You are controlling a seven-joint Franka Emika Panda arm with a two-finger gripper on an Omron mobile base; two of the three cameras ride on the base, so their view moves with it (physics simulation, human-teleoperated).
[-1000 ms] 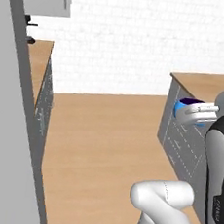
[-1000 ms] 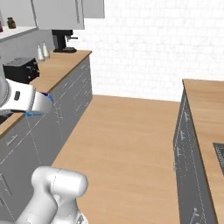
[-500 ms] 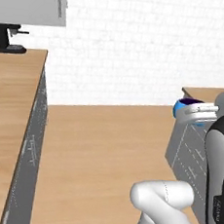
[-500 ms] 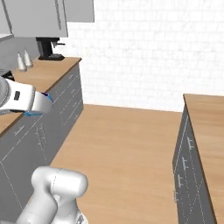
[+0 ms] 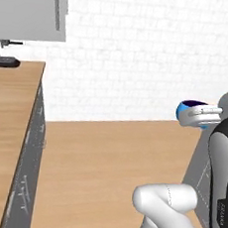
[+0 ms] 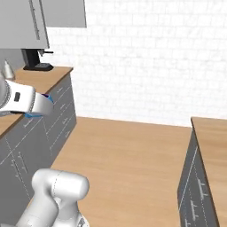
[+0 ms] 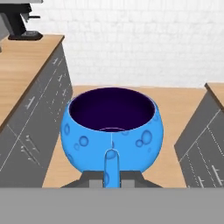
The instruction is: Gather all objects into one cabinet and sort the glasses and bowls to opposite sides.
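Note:
My gripper [image 7: 111,162] is shut on the handle of the small bright blue mug [image 7: 112,129], which has a dark inside and hangs upright in the air above the wooden floor. In the left base view the blue mug [image 5: 187,109] peeks out beside my white hand [image 5: 201,115] at the right. A strip of the blue mug [image 6: 47,99] also edges my hand in the right base view. The wall cabinet [image 5: 28,7] with grey doors and a long bar handle hangs at the upper left, and the cabinet [image 6: 26,23] shows again there. The cups and the dark bowl are out of view.
A wooden counter [image 5: 5,124] over grey drawer fronts runs along the left, with a black coffee machine [image 6: 34,60] at its far end. Another counter [image 6: 212,146] stands at the right. Open wooden floor [image 6: 128,150] lies between them, ending at a white brick wall.
The whole picture has shifted, so the base has turned; the left counter and wall cabinet have come further into the left base view. The blue mug stays held in the gripper as before.

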